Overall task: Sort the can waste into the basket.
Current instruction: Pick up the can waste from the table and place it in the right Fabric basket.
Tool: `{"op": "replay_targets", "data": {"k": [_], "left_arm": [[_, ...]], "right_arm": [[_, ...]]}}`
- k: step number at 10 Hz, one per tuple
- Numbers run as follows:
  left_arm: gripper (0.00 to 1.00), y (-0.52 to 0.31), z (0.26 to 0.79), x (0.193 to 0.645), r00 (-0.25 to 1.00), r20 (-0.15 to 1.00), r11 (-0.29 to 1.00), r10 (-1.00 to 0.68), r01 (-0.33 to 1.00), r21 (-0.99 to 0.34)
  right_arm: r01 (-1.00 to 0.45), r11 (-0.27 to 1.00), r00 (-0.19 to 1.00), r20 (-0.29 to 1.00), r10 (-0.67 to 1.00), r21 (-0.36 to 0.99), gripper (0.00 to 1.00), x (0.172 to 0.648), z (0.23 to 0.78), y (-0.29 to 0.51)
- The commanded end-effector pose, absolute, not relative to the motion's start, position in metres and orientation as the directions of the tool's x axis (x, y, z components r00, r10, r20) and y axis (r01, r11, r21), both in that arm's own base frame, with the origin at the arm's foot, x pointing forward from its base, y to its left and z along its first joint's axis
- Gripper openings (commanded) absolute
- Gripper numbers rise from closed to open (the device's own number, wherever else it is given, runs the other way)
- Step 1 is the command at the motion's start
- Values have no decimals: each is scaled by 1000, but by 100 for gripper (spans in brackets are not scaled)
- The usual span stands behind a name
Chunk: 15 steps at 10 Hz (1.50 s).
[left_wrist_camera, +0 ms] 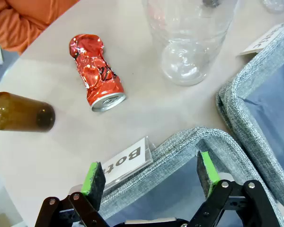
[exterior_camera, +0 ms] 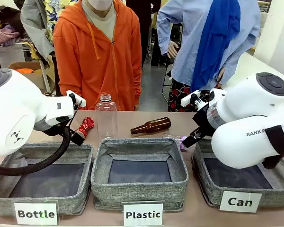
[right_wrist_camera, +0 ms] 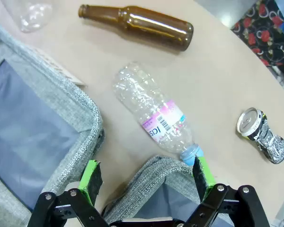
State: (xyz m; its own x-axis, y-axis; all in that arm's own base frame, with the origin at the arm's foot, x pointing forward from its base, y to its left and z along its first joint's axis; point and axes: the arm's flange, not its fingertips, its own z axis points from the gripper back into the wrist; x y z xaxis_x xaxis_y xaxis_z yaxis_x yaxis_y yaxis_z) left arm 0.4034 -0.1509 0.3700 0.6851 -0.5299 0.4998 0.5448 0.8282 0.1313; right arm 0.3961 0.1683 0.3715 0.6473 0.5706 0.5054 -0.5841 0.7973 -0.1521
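Red can [left_wrist_camera: 96, 72] lying on table [left_wrist_camera: 170, 113], dark can [right_wrist_camera: 262, 135] probably near the Can basket [exterior_camera: 274, 197] — left gripper [left_wrist_camera: 150, 172] and right gripper [right_wrist_camera: 146, 172] spread, empty.

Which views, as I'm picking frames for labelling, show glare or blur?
Left wrist view: sharp, glints on the red can and clear bottle; right wrist view: highlights streak the brown bottle; front view: even light, no blur, soft shadows.
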Motion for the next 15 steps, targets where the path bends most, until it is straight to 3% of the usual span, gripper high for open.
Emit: {"op": "replay_targets", "data": {"k": [1,15], "left_arm": [[100,-151,370,403,685,500,828,-530,545,131],[100,-151,370,403,685,500,828,-530,545,131]], "right_arm": [[-584,797,647,505,571,-152,100,396,371,168],[-582,791,638,499,587,-187,100,396,387,161]]}}
